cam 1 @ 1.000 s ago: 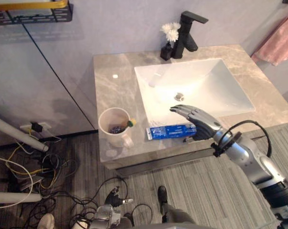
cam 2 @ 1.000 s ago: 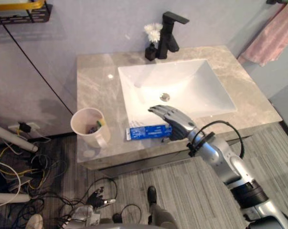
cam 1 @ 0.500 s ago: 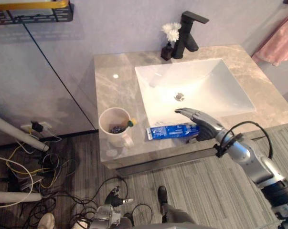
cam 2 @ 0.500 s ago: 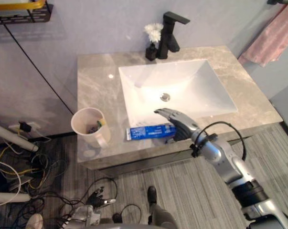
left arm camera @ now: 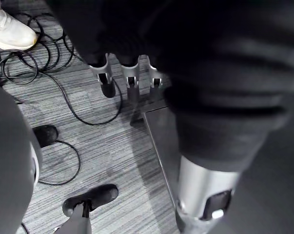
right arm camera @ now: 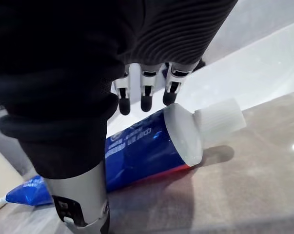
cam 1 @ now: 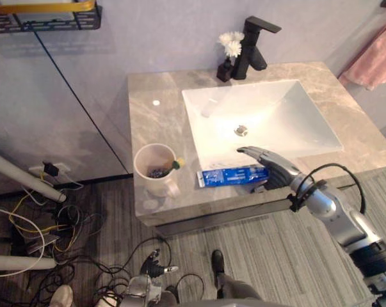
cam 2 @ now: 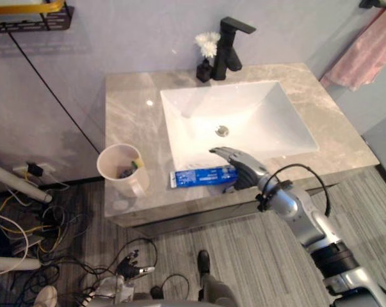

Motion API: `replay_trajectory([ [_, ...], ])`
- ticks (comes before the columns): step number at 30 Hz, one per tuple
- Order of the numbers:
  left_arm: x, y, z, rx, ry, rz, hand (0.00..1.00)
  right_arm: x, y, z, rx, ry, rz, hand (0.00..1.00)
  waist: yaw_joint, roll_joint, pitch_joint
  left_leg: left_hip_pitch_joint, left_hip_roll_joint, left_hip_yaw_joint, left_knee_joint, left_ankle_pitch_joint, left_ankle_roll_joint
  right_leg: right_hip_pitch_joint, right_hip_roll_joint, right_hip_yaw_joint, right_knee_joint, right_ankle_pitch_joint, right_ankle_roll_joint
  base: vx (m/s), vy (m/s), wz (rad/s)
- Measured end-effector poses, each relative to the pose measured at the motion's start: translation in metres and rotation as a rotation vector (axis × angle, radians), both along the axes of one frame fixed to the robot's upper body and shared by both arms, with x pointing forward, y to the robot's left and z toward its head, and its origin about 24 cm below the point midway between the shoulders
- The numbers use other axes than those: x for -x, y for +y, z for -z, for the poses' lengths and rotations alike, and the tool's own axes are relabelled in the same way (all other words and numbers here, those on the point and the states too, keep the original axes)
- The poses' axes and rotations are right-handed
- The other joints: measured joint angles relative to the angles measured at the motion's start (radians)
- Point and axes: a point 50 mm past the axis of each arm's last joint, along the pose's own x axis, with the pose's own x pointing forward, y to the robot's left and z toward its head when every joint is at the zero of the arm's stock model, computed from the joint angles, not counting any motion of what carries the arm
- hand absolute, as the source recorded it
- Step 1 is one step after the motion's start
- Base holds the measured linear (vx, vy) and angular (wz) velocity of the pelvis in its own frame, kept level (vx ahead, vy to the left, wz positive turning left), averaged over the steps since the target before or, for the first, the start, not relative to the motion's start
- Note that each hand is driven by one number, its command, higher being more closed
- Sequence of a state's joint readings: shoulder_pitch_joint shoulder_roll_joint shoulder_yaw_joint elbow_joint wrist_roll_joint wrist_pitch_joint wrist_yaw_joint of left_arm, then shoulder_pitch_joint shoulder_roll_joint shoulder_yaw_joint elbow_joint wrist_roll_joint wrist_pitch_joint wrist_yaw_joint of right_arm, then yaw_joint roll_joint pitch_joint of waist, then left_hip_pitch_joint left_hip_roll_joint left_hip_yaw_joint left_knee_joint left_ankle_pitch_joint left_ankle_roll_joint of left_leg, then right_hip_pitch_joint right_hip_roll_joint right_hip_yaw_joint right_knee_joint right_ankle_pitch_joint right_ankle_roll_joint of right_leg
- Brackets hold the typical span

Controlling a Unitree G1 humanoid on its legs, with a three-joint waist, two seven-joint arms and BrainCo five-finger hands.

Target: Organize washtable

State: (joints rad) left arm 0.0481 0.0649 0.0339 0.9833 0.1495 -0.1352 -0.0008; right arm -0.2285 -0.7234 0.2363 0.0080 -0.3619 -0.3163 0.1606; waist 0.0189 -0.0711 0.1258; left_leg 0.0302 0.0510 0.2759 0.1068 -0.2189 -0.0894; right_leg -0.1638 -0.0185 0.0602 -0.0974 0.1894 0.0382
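While your right hand (cam 1: 274, 171) hovers open over the cap end of the toothpaste tube (cam 1: 230, 176) on the counter (cam 1: 153, 128) — nothing gripped — your left hand (cam 1: 152, 263) hangs low, fingers relaxed.

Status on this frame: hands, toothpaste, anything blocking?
Right hand open, over cap end of toothpaste tube. Left hand open, idle, low. Tube flat on counter, cup beside it; nothing in the way.

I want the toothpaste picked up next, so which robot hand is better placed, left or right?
Right, probably. The right robot hand hovers open over the toothpaste at the front of the counter, fingers just above its cap end. The left robot hand hangs low near the floor.
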Motion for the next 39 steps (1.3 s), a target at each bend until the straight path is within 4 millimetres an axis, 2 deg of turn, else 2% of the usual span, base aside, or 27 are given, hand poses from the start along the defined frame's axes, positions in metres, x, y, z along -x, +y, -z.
replay_trajectory([
  [2,0.000,0.000,0.000,0.000,0.000,0.000,0.00,0.000,0.000,0.000,0.000,0.001,0.002,0.00,0.000,0.000,0.000,0.000,0.000,0.000,0.000,0.000,0.000,0.000,0.000,0.000,0.000,0.000,0.000,0.00,0.000,0.00],
  [3,0.000,0.000,0.000,0.000,0.000,0.000,0.00,0.000,-0.001,0.000,-0.001,0.002,0.003,1.00,0.000,-0.001,0.000,0.000,0.000,0.000,0.000,0.000,0.000,0.000,0.000,0.000,0.000,0.000,0.000,0.00,0.000,0.00],
  [10,0.001,0.002,0.000,-0.004,0.001,0.001,0.00,0.002,-0.003,0.006,-0.009,0.034,0.015,1.00,0.002,-0.014,-0.009,0.000,0.000,0.000,0.002,0.000,0.000,0.001,-0.001,-0.001,0.000,0.000,0.000,0.00,0.000,0.00],
  [32,0.001,0.003,-0.001,-0.008,-0.004,-0.001,0.00,0.004,-0.016,0.005,-0.063,0.037,0.076,1.00,0.001,-0.014,-0.009,-0.001,0.001,-0.001,0.001,0.000,0.000,0.001,0.000,0.000,0.000,0.000,0.000,0.00,0.000,0.00],
  [39,0.001,0.003,-0.001,-0.009,-0.008,-0.003,0.00,0.006,-0.020,0.008,-0.128,0.035,0.125,1.00,-0.002,-0.014,-0.009,-0.001,0.001,0.000,0.001,0.000,0.000,0.001,0.000,0.001,0.000,0.000,0.000,0.00,0.000,0.00],
])
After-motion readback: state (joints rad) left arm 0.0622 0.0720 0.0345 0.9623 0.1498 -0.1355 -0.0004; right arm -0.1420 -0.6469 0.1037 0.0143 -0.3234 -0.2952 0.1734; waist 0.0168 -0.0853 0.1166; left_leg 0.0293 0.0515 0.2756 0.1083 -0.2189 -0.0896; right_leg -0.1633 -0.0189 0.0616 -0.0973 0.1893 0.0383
